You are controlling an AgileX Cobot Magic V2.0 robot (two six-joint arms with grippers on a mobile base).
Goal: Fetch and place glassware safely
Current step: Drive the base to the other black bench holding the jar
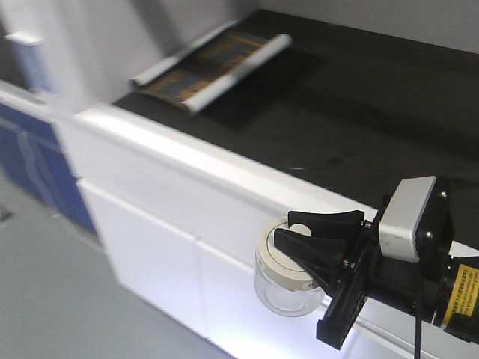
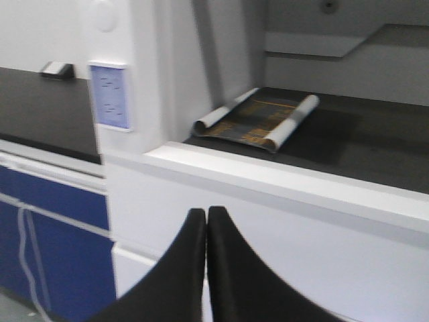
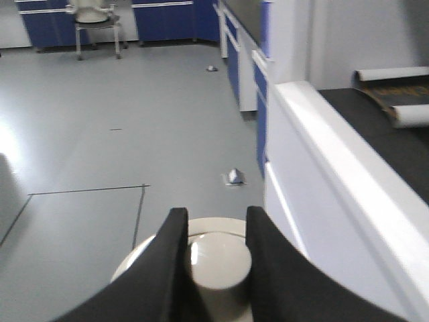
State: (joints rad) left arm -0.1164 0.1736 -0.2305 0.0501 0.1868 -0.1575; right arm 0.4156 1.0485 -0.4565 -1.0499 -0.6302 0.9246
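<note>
Pinching the glass jar (image 1: pixel 284 292) by its lid knob (image 3: pixel 218 268) with the right gripper (image 3: pixel 216 225), just off the bench edge (image 1: pixel 224 179); likely needing slow, level lifting over it. Holding the left gripper (image 2: pixel 206 225) clenched, empty.

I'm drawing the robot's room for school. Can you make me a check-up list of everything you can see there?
Surface: black worktop with a white front edge.
Job's things: small clear glass jar with a round white lid, hanging in the air in front of the white cabinet, not on the worktop.
Clutter: dark printed sheet with curled white ends, lying on the worktop far from the jar.
Grippers: right gripper shut on the lid's white knob; left gripper shut, empty.
Cables: thin black cable by the right arm.
Surroundings: grey floor, blue cabinets, a chair far off.
</note>
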